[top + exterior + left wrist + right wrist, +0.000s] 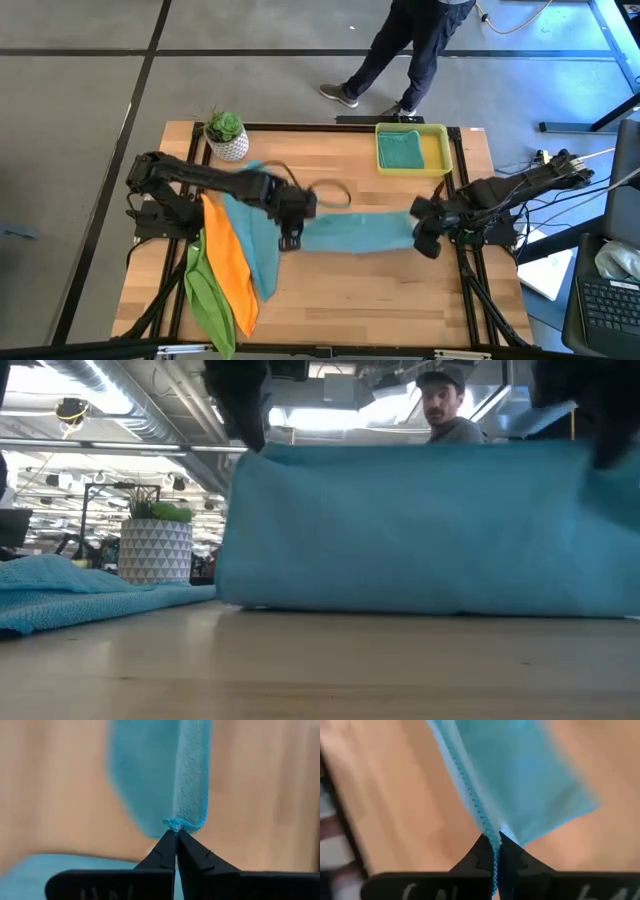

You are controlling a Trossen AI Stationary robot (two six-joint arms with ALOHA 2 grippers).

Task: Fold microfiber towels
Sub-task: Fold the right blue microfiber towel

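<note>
A teal microfiber towel [355, 235] hangs spread between my two grippers over the middle of the table. In the low view it is a wide sheet [410, 525] whose lower edge reaches the tabletop. My left gripper [290, 238] is shut on its left upper end, and my right gripper [425, 240] is shut on its right upper end. At the table's left, another teal towel [255, 245], an orange towel [228, 270] and a lime green towel [205, 300] lie overlapping, the green one hanging over the near edge. My left gripper pinches the towel's upper left corner [177, 824] between its two fingertips, coming steeply from above. The cloth falls away below the fingers in a fold. My right gripper pinches the towel's stitched hem [490, 834] at the upper right end, also steeply from above. The hem runs back between the fingers. The top edge [410, 448] is drawn nearly straight between both holds.
A yellow tray [440, 150] at the far right holds a folded teal cloth [402, 152]. A potted plant [226, 135] stands at the far left corner. A person [405, 50] stands beyond the far edge. Bare wood [370, 300] lies near the front.
</note>
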